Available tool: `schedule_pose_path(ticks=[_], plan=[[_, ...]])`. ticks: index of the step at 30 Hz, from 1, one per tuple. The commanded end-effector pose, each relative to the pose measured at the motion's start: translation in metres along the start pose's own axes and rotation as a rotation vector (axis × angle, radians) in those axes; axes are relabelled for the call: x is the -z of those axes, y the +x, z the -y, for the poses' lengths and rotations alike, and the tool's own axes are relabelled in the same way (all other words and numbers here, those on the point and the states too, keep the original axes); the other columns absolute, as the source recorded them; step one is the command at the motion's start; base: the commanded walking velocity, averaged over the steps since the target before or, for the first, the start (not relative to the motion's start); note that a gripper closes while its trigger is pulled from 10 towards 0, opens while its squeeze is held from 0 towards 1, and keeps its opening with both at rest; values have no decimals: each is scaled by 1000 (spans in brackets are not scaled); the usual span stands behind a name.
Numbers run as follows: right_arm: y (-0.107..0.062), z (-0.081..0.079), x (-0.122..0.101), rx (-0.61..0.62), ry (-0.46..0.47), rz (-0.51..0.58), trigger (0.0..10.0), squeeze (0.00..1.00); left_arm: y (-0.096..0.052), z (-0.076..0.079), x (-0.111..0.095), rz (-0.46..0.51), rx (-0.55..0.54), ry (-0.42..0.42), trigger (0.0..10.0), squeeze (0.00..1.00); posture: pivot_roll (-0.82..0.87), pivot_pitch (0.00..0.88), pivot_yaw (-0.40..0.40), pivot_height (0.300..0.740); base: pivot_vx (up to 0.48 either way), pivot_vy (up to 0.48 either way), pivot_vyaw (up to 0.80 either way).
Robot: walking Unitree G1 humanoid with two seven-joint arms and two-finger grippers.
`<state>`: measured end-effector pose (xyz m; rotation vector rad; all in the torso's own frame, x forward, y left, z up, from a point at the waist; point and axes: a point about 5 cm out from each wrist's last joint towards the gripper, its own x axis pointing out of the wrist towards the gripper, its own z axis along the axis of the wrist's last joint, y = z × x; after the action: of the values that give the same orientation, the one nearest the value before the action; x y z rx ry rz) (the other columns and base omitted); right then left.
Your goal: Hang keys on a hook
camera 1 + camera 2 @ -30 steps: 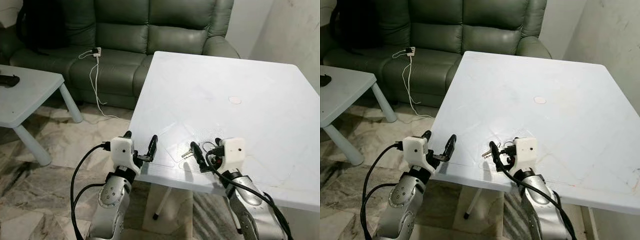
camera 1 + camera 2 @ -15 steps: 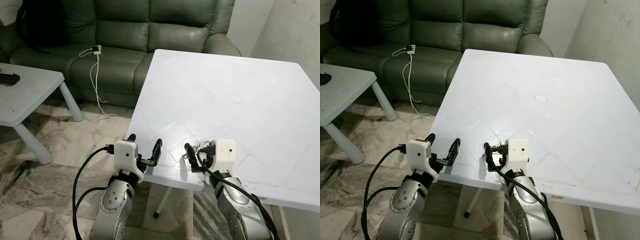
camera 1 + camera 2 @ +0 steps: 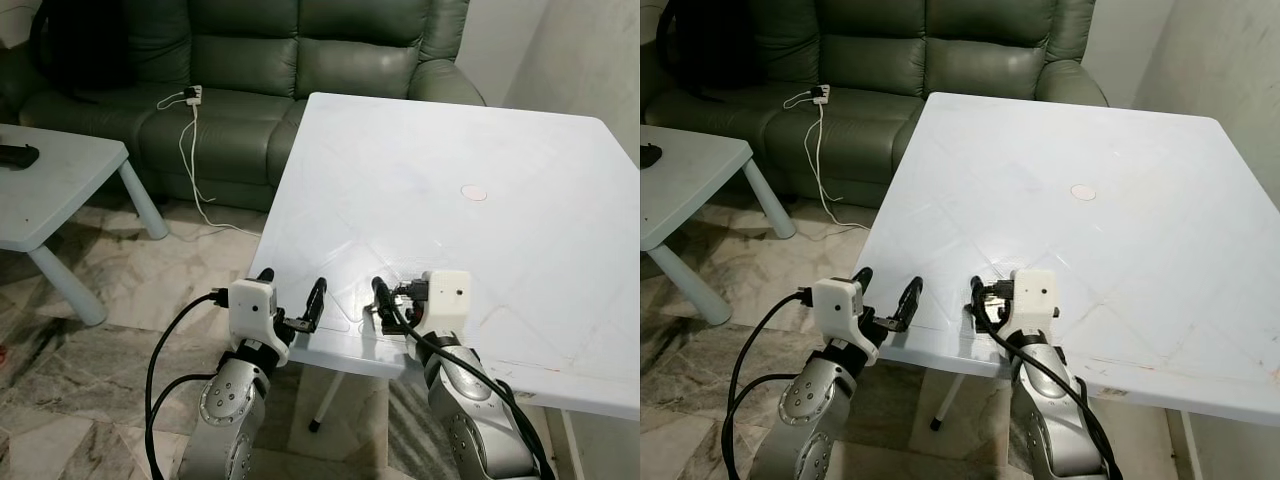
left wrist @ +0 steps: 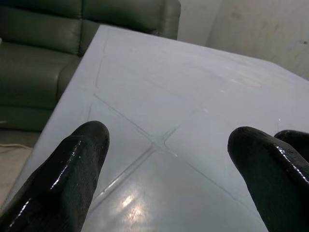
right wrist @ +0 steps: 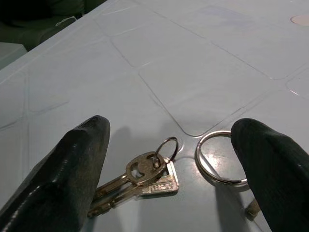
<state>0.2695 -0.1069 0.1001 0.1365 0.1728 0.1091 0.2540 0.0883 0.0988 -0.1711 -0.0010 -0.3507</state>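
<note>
A small bunch of brass keys (image 5: 140, 180) with a large steel split ring (image 5: 219, 157) lies flat on the white table (image 3: 450, 150), close to its front edge. My right gripper (image 3: 398, 305) stands open just above them; in the right wrist view the keys and ring lie between its two black fingers (image 5: 63, 179). My left gripper (image 3: 292, 295) is open and holds nothing, hovering at the table's front left corner with bare tabletop (image 4: 164, 145) between its fingertips.
A small pink disc (image 3: 473, 192) sits mid-table. A green sofa (image 3: 250, 70) with a white charger and cable (image 3: 190, 130) stands behind. A low white side table (image 3: 50, 190) carrying a black remote (image 3: 18, 155) is at left. A wall runs along the right.
My right gripper has shifted a little to the left, so the keys now lie between its fingers rather than beside them. The left gripper has barely moved. The camera tilted slightly.
</note>
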Motion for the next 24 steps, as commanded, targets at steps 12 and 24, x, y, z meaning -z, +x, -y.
schedule_pose_path(ticks=[12,24], plan=[[-1,-7,-6,-1,15,26,9490,0,-2,10,-1,-37,78,-4,10000,0,-3,107,-59,740,0,0,0],[-2,-10,-6,-22,11,32,118,0,-2,9,-3,-40,76,-12,10000,0,1,115,-61,740,0,0,0]])
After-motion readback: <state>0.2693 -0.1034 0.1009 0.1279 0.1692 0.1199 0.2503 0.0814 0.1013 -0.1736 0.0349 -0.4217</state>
